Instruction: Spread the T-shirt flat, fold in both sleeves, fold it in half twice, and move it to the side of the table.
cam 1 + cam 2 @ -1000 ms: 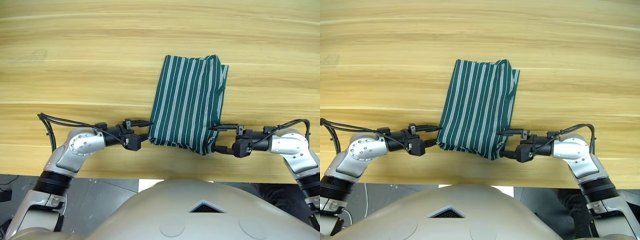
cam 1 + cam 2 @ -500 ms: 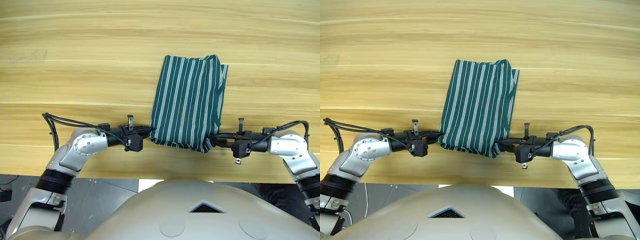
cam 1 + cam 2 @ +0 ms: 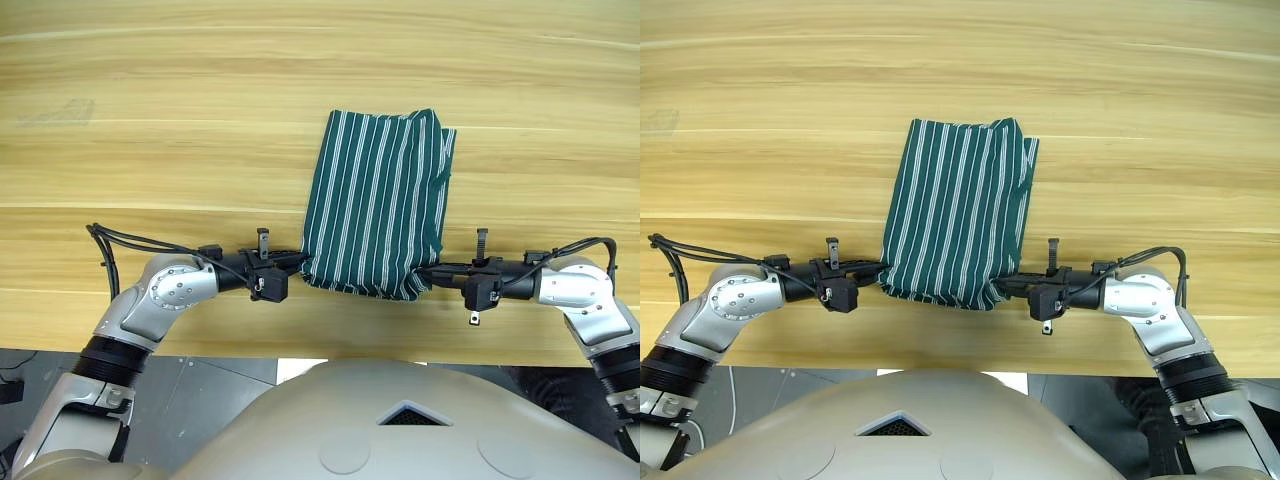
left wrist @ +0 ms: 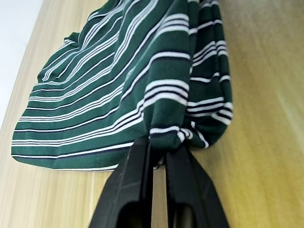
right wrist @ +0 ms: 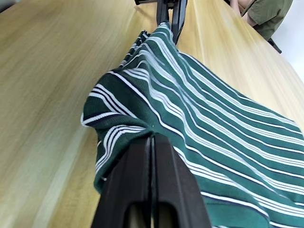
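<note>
Beyond the shirt (image 3: pixel 375 215) the tabletop (image 3: pixel 150 90) carries on as a broad stretch of wood, w/ plenty of room to the shirt's left and right as well. The tight spot is on the shirt's near side. Only a narrow strip of wood lies btwn its near hem and the tabletop's front edge, and both arms lie along that strip.

The left tool (image 3: pixel 300 262) sits at the shirt's near-left corner, pinched tight on the cloth. The left wrist view shows that corner gathered into a small wad right at the black fingers (image 4: pixel 137 180). The right tool (image 3: pixel 420 272) sits at the shirt's near-right corner, also clamped closed on folded layers, w/ no gap visible btwn its fingers (image 5: pixel 166 190). The two tools point inward and face each other across the near hem.

The shirt is dark green w/ thin white stripes running near to far. It is folded into a tall oblong that leans slightly rightward at its far end. Its left edge is fairly straight. Its right edge is uneven, w/ a layer poking out near the far-right corner. The near hem is bunched at both held corners and rounded, not a crisp fold. The rest lies flat on the wood.
</note>
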